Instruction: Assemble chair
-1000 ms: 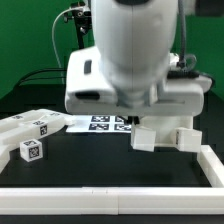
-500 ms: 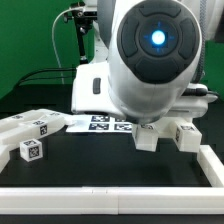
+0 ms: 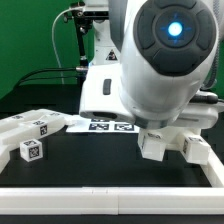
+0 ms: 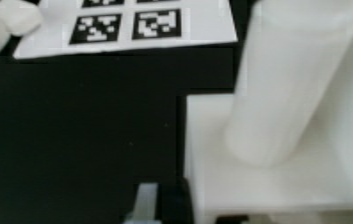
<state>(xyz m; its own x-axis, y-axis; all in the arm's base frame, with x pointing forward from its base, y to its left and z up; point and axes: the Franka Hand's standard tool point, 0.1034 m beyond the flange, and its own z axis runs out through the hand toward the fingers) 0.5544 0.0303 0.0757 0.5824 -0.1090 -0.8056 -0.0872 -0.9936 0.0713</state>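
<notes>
White blocky plastic chair assembly (image 3: 168, 146) looks stiff, light, slick, best pinched across a flat bar; tool (image 4: 191, 210) state I cannot tell

1. Arm (image 3: 150, 85): one white Panda. I see it bulking across the exterior view's right, bent low.
2. Joint cap (image 3: 174, 30): round, dark-faced, blue light lit, turned toward the camera.
3. Gripper (image 4: 191, 213): tilted, more sideways than down; hidden behind the arm in the exterior view.
4. Finger (image 4: 146, 203): one grey tip in the wrist view; the other is unclear, so I cannot read the jaw gap.
</notes>
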